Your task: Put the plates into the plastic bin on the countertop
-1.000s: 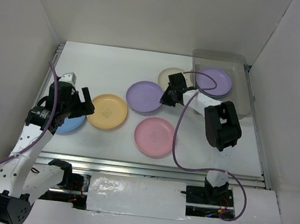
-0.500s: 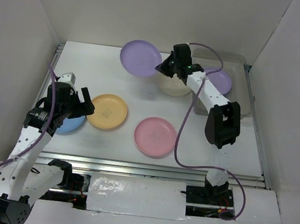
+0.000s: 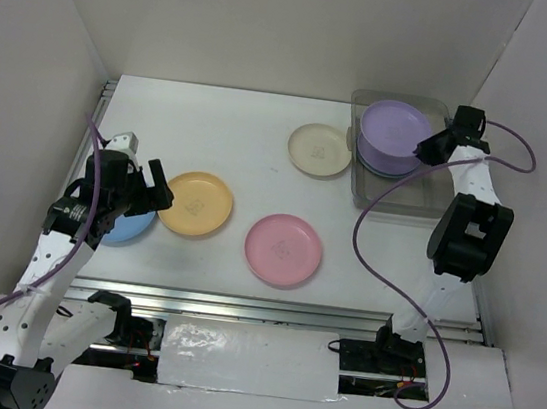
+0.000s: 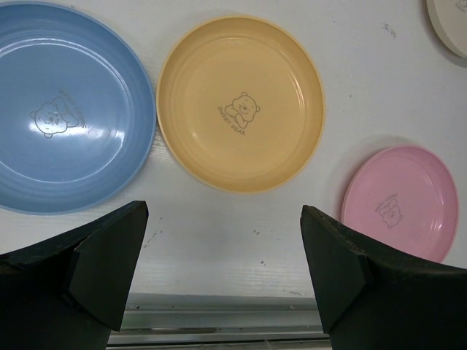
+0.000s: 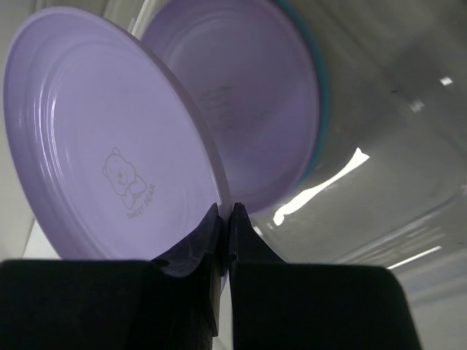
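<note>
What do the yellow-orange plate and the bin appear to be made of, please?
The yellow-orange plate looks like moulded plastic with a satin finish: even colour, faint concentric rings, a printed motif. The bin seems to be translucent grey plastic, fairly glossy: its walls are dimly see-through and catch bright glints. Looks alone cannot confirm either.

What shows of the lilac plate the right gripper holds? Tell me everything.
The round, shallow lilac plastic plate is glossy, with concentric ridges and a small bear print inside. The right gripper is shut on its rim, holding it tilted over the translucent grey plastic bin, above a second lilac plate lying there. Whether they touch cannot be told.
</note>
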